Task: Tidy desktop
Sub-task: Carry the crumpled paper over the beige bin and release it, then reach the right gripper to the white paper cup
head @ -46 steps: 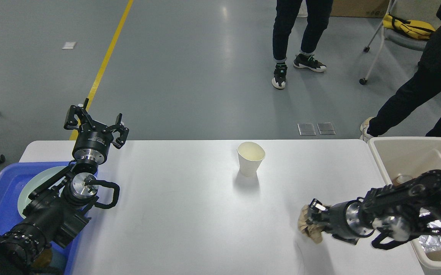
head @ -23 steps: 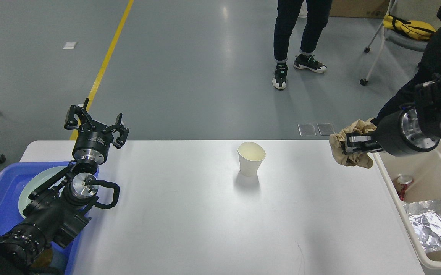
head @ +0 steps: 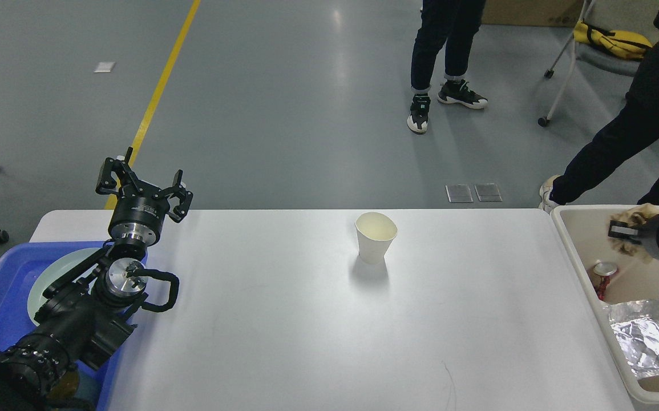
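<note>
The right gripper (head: 620, 231) pinches a crumpled paper wad (head: 631, 240) above the beige bin (head: 569, 228), not yet released. The left gripper (head: 144, 185), fingers spread, is empty. One paper cup (head: 375, 237) remains on the desktop (head: 306, 319), left of the bin.

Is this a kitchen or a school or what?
Probably a robot lab or workshop hall. The grey floor has a yellow line painted on it, a wheeled chair stands nearby, and people stand watching the white desktop.
</note>
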